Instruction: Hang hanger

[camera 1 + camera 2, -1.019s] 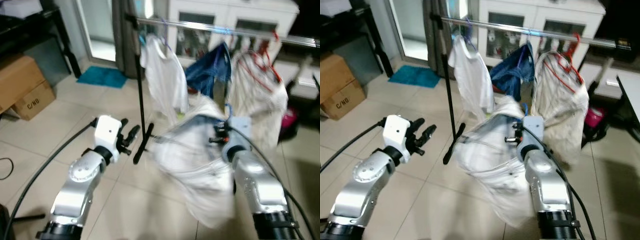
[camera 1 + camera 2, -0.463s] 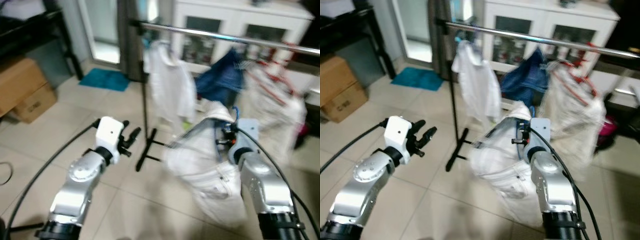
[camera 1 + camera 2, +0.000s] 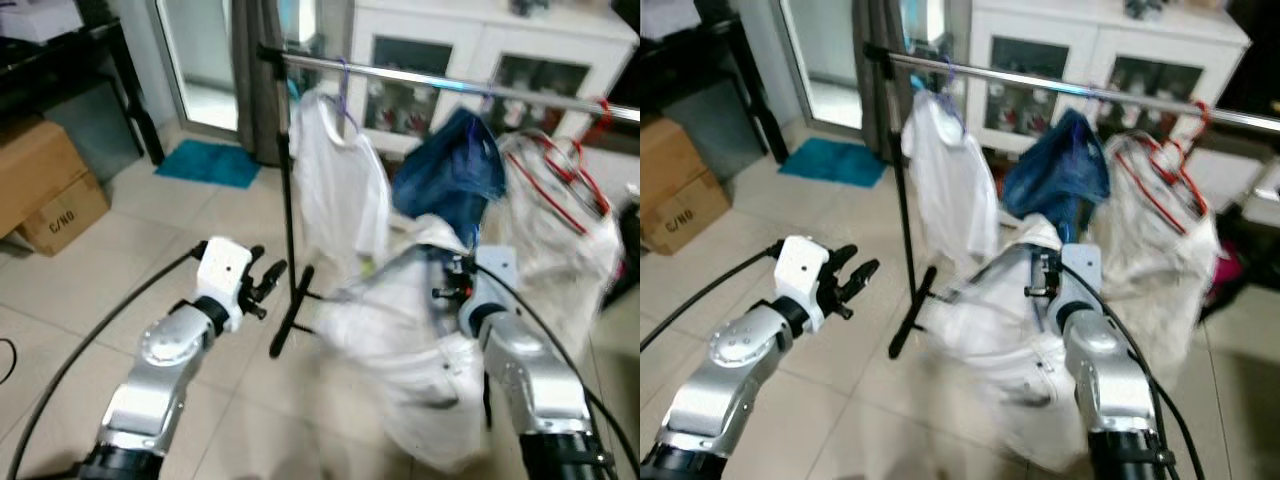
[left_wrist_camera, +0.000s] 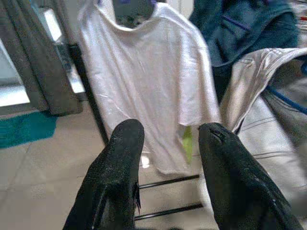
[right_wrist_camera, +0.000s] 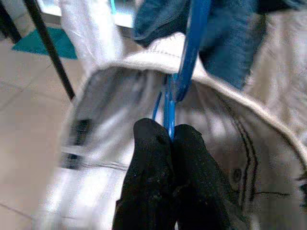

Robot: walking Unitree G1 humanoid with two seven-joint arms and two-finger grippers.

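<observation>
My right gripper (image 5: 165,139) is shut on a blue hanger (image 5: 184,62) that carries a white garment (image 3: 400,340); I hold it low in front of the metal clothes rail (image 3: 430,76). On the rail hang a white shirt (image 3: 338,180) on a purple hanger, a blue garment (image 3: 450,175) and a pale garment on a red hanger (image 3: 560,215). The held garment sits below the blue one. My left gripper (image 3: 265,285) is open and holds nothing, left of the rack's black upright pole (image 3: 288,200).
The rack's black foot (image 3: 290,312) lies on the tiled floor between my arms. Cardboard boxes (image 3: 45,185) stand at the left, a teal mat (image 3: 208,163) by the glass door, and a white cabinet (image 3: 470,50) behind the rail.
The camera has swung, so the whole scene shifted. The held garment has swung about in front of the rack. My left gripper stays open.
</observation>
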